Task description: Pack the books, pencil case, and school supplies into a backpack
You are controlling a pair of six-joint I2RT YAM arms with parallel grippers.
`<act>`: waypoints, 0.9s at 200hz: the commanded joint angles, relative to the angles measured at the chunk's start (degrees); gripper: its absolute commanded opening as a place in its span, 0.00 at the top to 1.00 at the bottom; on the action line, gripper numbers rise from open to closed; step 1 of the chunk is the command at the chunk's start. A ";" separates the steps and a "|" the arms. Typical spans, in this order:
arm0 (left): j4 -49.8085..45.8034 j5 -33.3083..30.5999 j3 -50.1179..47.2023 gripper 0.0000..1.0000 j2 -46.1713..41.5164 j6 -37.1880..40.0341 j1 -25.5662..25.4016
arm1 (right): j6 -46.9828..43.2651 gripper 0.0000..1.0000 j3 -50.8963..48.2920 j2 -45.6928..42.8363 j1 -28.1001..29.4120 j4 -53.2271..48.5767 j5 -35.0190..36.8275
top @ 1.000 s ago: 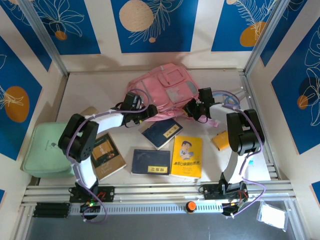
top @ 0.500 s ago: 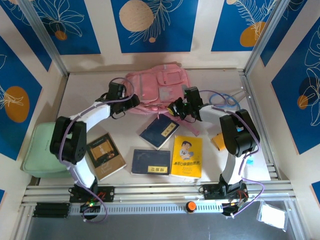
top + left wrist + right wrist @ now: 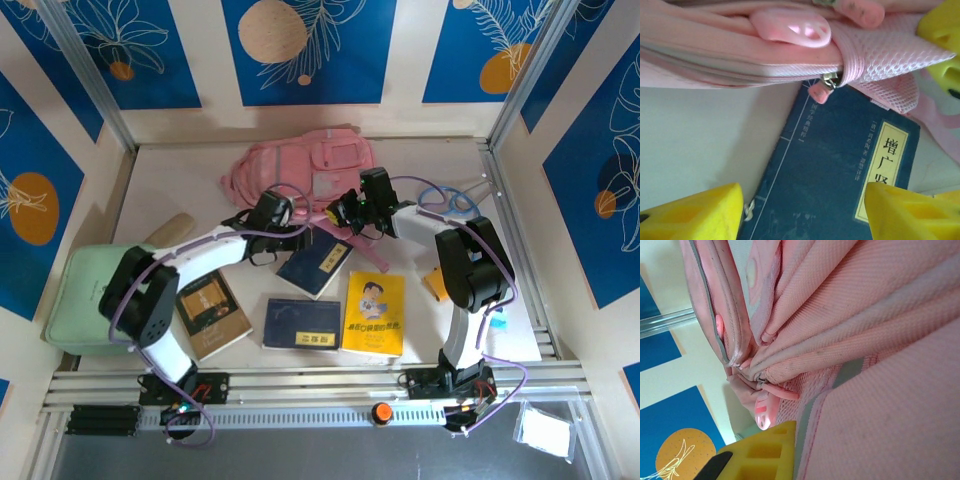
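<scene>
Nearest my bases, the yellow book (image 3: 375, 313) lies on the desk (image 3: 190, 180). Beyond it, my left end effector (image 3: 802, 200) hangs wide open and empty over a navy book (image 3: 840, 170), the zipper pull (image 3: 819, 93) just ahead. My right end effector (image 3: 343, 213) presses against the pink backpack (image 3: 300, 165) farther back; I cannot tell its grip. Advice: centre both fingers on the pull before closing, clear of mesh and book.

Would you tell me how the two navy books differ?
The far navy book lies turned at an angle; the near navy book lies nearly straight. The far one's corner tucks under the backpack; the near one lies clear of it, between the brown book and yellow book. Both show pale title labels.
</scene>
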 commanded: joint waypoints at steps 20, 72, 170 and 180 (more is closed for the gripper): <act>2.32 -1.17 6.20 0.44 5.03 2.39 -0.97 | -2.08 0.89 3.65 -2.65 1.21 0.94 -2.72; 3.02 -6.09 7.79 0.59 7.68 0.78 -1.07 | -1.26 0.89 4.22 -2.55 1.13 1.46 -4.63; 5.75 -7.92 10.29 0.75 10.49 2.57 -1.07 | -1.65 0.90 4.85 -3.45 0.25 1.19 -6.50; 6.12 -7.97 10.39 0.73 10.39 2.71 -1.07 | -1.76 0.90 4.89 -3.44 0.25 1.06 -6.50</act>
